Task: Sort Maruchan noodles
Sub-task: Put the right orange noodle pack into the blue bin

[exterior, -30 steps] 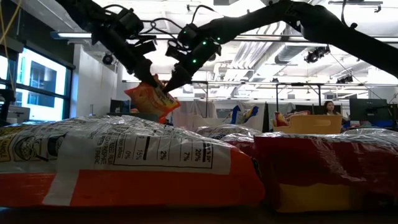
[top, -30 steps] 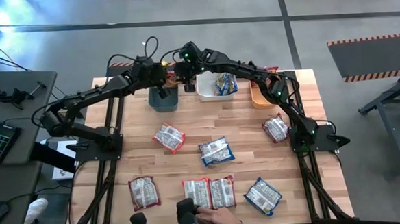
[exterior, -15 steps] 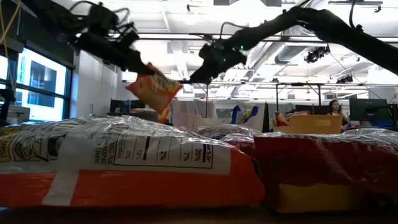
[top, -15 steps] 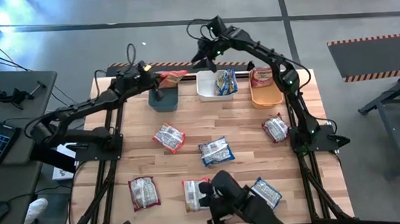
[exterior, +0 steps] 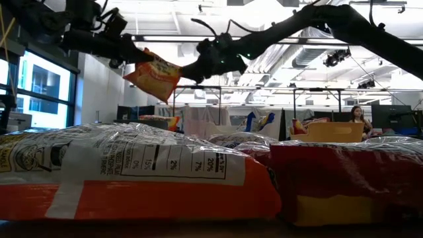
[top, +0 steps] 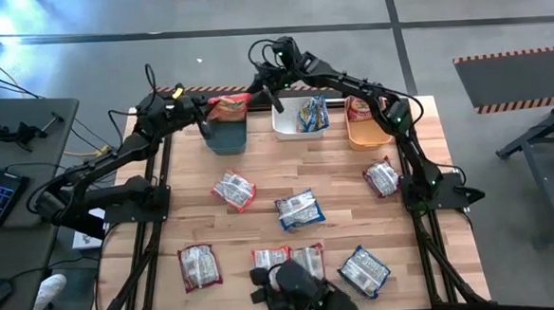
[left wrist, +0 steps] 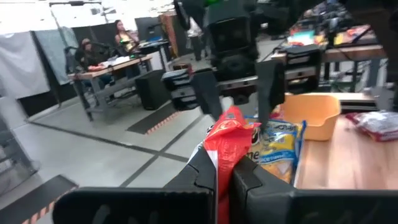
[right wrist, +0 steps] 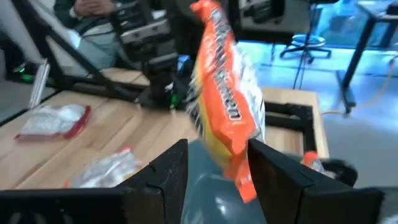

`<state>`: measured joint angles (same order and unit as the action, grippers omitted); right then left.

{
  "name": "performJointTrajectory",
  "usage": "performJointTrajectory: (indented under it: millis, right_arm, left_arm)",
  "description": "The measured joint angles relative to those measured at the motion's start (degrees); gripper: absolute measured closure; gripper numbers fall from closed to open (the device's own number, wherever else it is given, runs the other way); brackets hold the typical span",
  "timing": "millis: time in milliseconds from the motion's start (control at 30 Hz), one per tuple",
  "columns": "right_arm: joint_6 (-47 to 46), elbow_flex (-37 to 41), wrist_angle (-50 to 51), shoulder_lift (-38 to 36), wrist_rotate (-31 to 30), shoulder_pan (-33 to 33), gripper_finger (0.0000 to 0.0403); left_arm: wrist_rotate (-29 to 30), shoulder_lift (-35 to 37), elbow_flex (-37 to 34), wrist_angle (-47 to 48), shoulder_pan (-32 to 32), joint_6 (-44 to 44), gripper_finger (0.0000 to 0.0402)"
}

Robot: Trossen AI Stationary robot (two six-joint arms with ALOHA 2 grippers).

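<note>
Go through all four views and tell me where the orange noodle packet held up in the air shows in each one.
High view: the orange packet hangs over the teal bin at the table's far edge, held by the left pincer.
Low view: upper left, above the near packets.
Left wrist view: centre, edge-on, pinched between that pincer's fingers.
Right wrist view: centre, tilted, with the right pincer open below it.
Shared landmark in the high and right wrist views: the teal bin.

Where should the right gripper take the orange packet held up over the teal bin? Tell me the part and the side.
The free end of the orange packet, opposite the edge the left gripper pinches. Come from the white bin, where the right gripper hovers open: the packet faces it edge-on, so the jaws should close on its flat faces.
</note>
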<state>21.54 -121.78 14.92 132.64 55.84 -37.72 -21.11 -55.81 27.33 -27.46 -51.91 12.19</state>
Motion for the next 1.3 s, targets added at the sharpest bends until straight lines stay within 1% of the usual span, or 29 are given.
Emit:
performJointTrajectory:
  millis: [67, 133, 233, 333, 467, 533, 600, 667, 767, 833, 967, 1067, 1167, 1300]
  right_arm:
    - [-1.42, 0.04, -2.51, 0.0, -2.47, 0.74, 0.0246]
    - [-0.55, 0.02, -3.23, 0.0, -4.62, 1.41, 0.0246]
    - [0.18, 0.04, -2.77, 0.02, -5.31, 1.92, 0.0259]
    - [0.14, 0.04, -2.78, 0.02, -5.98, 1.93, 0.0295]
    - [0.25, 0.04, -2.84, 0.02, -6.37, 1.88, 0.0374]
    - [0.4, 0.04, -2.98, 0.02, -6.4, 1.88, 0.0393]
    - [0.34, 0.04, -3.15, 0.02, -6.4, 1.88, 0.0388]
    - [0.09, 0.04, -3.17, 0.02, -6.5, 1.88, 0.0385]
    - [-0.06, 0.04, -3.02, 0.02, -6.93, 1.93, 0.0397]
    - [-0.46, 0.04, -3.06, 0.02, -8.01, 1.89, 0.0399]
    - [-1.77, 0.04, -3.15, 0.02, -8.62, 1.67, 0.0401]
    - [-2.23, 0.04, -3.15, 0.02, -8.95, 1.6, 0.0402]
    - [-2.18, 0.04, -2.85, 0.02, -9.42, 1.49, 0.0402]
    - [-0.91, 0.04, -0.69, 0.07, -12.48, 1.58, 0.0402]
  left_arm:
    - [-0.44, 0.23, 0.0, 0.08, -0.23, -0.3, 0.0401]
    - [-0.43, 0.24, 0.0, 0.06, -0.3, -0.57, 0.0401]
    - [-0.45, 0.24, 0.0, 0.07, -0.93, -0.63, 0.0401]
    - [-0.71, 0.22, 0.0, 0.11, -2.04, -1.61, 0.0401]
    - [-2.43, 0.22, 0.0, 0.11, -3.42, -2.82, 0.0401]
    - [-2.77, 0.2, 0.0, 0.18, -4.07, -3.52, 0.0401]
    - [-2.06, 0.2, 0.0, 0.52, -4.6, -4.28, 0.0401]
    - [0.02, 0.2, 0.0, 1.19, -4.83, -4.85, 0.0398]
    - [0.66, 0.17, 0.0, 2.25, -4.89, -3.88, 0.0387]
    - [0.58, 0.2, 0.02, 3.24, -4.91, -1.77, 0.0382]
    - [1.85, 0.2, 0.0, 6.25, -4.91, 1.16, 0.0397]
    - [2.44, -0.1, 0.02, 7.03, -5.25, 1.86, 0.0399]
    - [2.99, -1.64, 0.02, 6.87, -5.81, 1.87, 0.0401]
    - [5.28, -5.97, 0.02, 5.3, -6.78, 2.02, 0.0401]
